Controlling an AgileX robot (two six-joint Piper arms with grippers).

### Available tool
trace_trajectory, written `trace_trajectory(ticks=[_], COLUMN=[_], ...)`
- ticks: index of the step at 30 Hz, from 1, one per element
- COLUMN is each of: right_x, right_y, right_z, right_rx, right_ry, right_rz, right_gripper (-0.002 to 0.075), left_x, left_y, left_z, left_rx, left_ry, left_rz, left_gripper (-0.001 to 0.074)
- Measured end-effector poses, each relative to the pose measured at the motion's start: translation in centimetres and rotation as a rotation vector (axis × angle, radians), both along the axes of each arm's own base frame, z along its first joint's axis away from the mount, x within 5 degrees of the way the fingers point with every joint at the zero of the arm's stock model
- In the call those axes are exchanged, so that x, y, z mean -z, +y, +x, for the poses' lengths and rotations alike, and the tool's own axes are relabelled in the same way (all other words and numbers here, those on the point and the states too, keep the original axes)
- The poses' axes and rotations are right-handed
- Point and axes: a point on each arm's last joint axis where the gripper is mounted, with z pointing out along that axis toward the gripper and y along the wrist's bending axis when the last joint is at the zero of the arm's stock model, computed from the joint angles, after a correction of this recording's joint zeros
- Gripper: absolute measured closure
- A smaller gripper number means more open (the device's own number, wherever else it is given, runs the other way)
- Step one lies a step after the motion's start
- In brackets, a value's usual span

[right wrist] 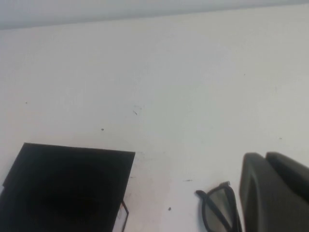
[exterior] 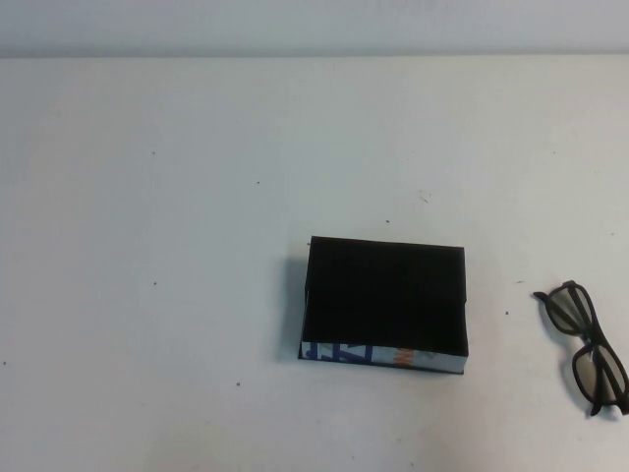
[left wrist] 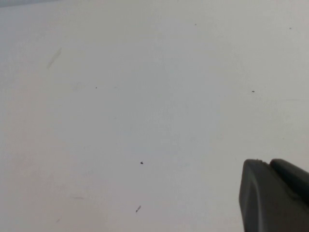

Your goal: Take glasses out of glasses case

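The glasses case (exterior: 385,295), a shallow black box with a white front edge printed in blue and orange, lies at the middle of the white table. It also shows in the right wrist view (right wrist: 67,188). The black-framed glasses (exterior: 568,313) lie folded on the table to the right of the case, apart from it. In the right wrist view the glasses (right wrist: 218,207) lie just beside my right gripper (right wrist: 265,157), which is shut and empty above the table. My left gripper (left wrist: 268,163) is shut and empty over bare table. Neither gripper shows in the high view.
The white table (exterior: 197,197) carries only small dark specks around the case. Its far edge meets a pale wall at the back. The glasses lie close to the right border of the high view.
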Motion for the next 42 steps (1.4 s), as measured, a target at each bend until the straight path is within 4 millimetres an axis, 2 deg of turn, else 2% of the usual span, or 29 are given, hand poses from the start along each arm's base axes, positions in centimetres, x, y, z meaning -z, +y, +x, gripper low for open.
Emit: trace_trajectory(ticks=[5,10,13,17,20,24,30,33,42], right_x=[1.3,1.8,2.2,2.4,2.7,4.6,9.5,11.1,12.1], right_y=[0.0,0.0,-0.1,-0.3,-0.8,-1.4,-1.7,-1.9,-2.2], right_z=[-0.1,-0.3,-1.1,-2.9,-4.7,-6.5,-7.6,-8.0,-8.3], right_rx=[-0.003,-0.008,-0.008,0.000,0.024,0.063,0.082,0.105,0.158], right_ry=[0.047,0.077,0.071,-0.021,-0.182,-0.336,-0.319,-0.320,-0.317], right_rz=[-0.008,-0.012,-0.003,0.021,0.043,0.064,0.048,0.043,0.030], right_gripper=[0.0742,0.0742,0.0742,0.0742,0.0741,0.0742,0.0742,0.0742,0.0742], left_x=[0.0,0.0,0.0,0.0,0.0,0.0,0.0,0.0,0.0], left_y=[0.0,0.0,0.0,0.0,0.0,0.0,0.0,0.0,0.0], left_z=[0.0,0.0,0.0,0.0,0.0,0.0,0.0,0.0,0.0], left_rx=[0.000,0.000,0.000,0.000,0.000,0.000,0.000,0.000,0.000], left_ry=[0.000,0.000,0.000,0.000,0.000,0.000,0.000,0.000,0.000], left_rz=[0.000,0.000,0.000,0.000,0.000,0.000,0.000,0.000,0.000], left_gripper=[0.0739,0.0739,0.0739,0.0739,0.0739,0.0739,0.0739,0.0739,0.0739])
